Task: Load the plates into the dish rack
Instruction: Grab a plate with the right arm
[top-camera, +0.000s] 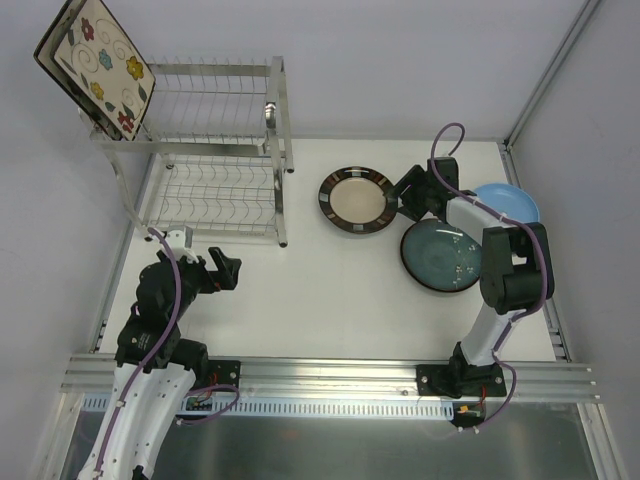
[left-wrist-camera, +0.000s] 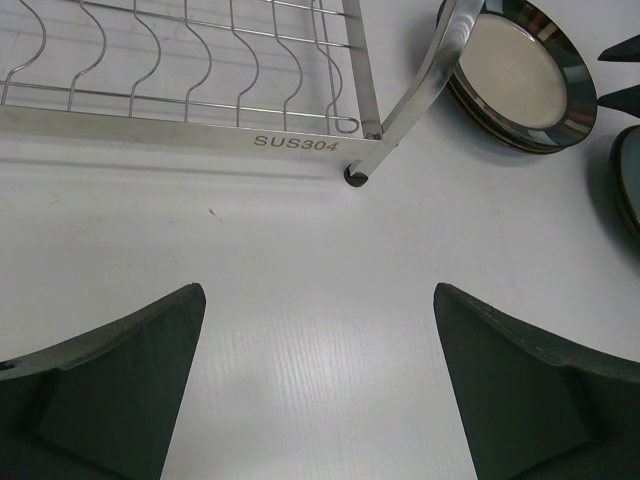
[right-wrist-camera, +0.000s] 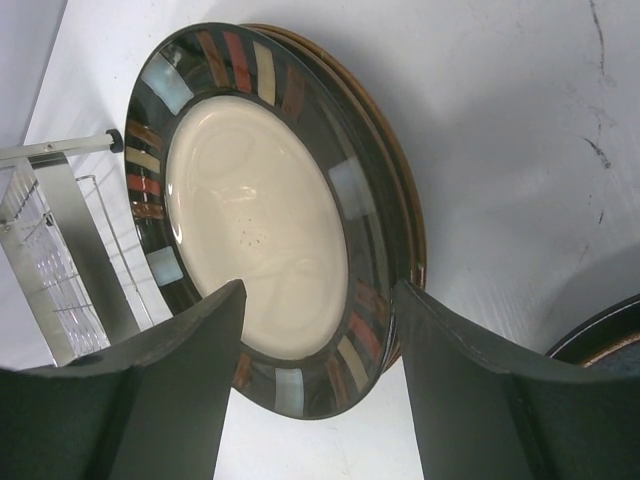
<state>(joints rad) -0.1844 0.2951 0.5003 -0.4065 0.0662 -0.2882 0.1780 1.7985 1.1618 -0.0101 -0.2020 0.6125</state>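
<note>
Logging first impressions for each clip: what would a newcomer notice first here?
The square floral plates leaning at the far-left top of the silver dish rack. Next, the striped dark-rimmed plate mid-table, with the right hand open at its edge.

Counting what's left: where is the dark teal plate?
Top view, right half: the dark teal plate lies flat, left of the right arm, below-left of the light blue plate.
</note>
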